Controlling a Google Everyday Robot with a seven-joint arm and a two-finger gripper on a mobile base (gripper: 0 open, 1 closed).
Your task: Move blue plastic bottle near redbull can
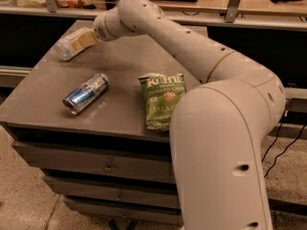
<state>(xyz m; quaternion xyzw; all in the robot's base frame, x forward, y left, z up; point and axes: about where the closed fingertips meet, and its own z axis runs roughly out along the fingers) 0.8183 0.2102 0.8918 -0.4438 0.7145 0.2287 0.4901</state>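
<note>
The blue plastic bottle lies on its side at the far left corner of the grey cabinet top. My gripper is at the bottle's right end and overlaps it. The redbull can lies on its side nearer the front left, a good hand's length in front of the bottle and apart from it.
A green chip bag lies flat right of the can. My arm's large elbow fills the front right and hides that table corner. The cabinet has drawers below. A counter with posts runs behind.
</note>
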